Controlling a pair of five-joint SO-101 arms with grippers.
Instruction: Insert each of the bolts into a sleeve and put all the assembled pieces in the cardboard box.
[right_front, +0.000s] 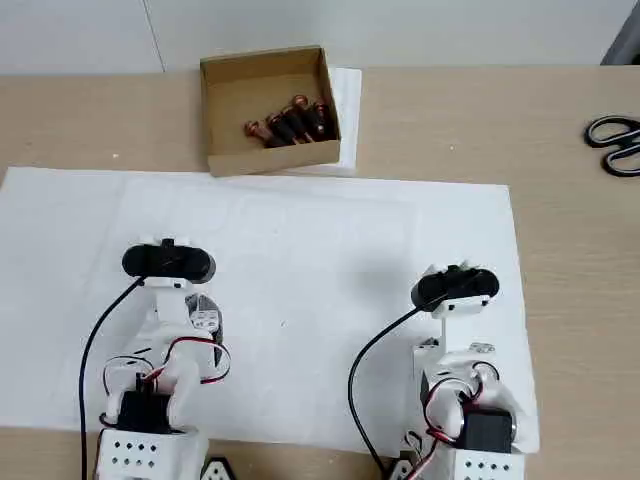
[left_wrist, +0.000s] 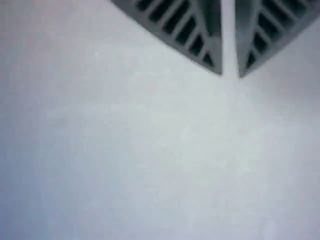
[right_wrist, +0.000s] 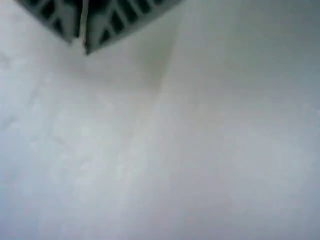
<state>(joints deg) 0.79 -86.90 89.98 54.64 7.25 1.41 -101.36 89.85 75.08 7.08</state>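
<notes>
The cardboard box (right_front: 214, 112) stands at the back of the table, left of centre. Several copper-coloured bolts in dark sleeves (right_front: 290, 124) lie in a heap inside it. Both arms are folded back near the front edge, far from the box. My left gripper (left_wrist: 230, 70) points down at the white sheet, its two ribbed fingers (left_wrist: 200, 45) nearly touching, with nothing between them. My right gripper (right_wrist: 82, 46) also faces the white sheet, fingers together and empty. In the high view the left arm (right_front: 168, 263) is at the front left and the right arm (right_front: 455, 287) at the front right.
A large white sheet (right_front: 300, 270) covers the table in front of the box. A smaller white sheet (right_front: 346, 100) lies under the box. Black-handled scissors (right_front: 615, 143) rest at the far right edge on the bare wood.
</notes>
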